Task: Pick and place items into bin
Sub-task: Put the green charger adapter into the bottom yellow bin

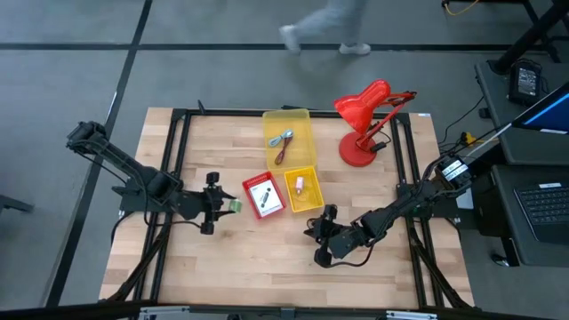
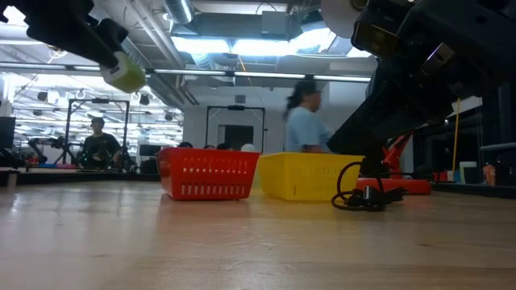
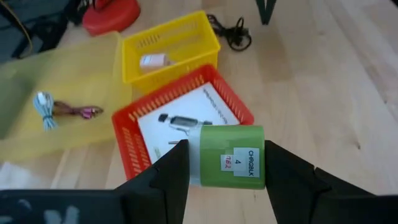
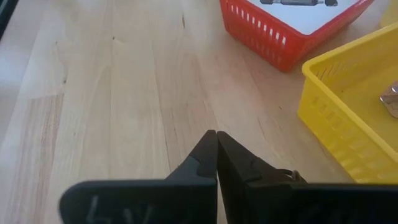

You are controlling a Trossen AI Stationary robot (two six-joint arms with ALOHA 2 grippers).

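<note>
I work over the wooden surface [image 1: 267,258], where the red lamp [image 1: 364,120] stands beyond the bins and is no part of my job. The pale yellow tray [image 1: 293,124] lies farthest from me, holding a cord and a blue cable. Nearer sit the small yellow basket [image 1: 302,189] and, just beside it, the red basket [image 1: 263,196] with a white packet in it.

My left claw [image 1: 224,205] hangs above the surface just beside the red basket, gripping a green roll [image 3: 231,157] between its fingers. I judge this to be the carry step: the roll is lifted and not yet dropped. The next move calls for bringing it over the red basket's rim, then spreading the fingers. My right claw [image 4: 216,146] waits on the far side of the small yellow basket from the red one, pinched fully closed on nothing, close to the black cable [image 2: 360,193] that lies loose on the wood.

The left wrist view alone shows the roll's white label. The low view shows the roll in the air and a person in the room behind.
</note>
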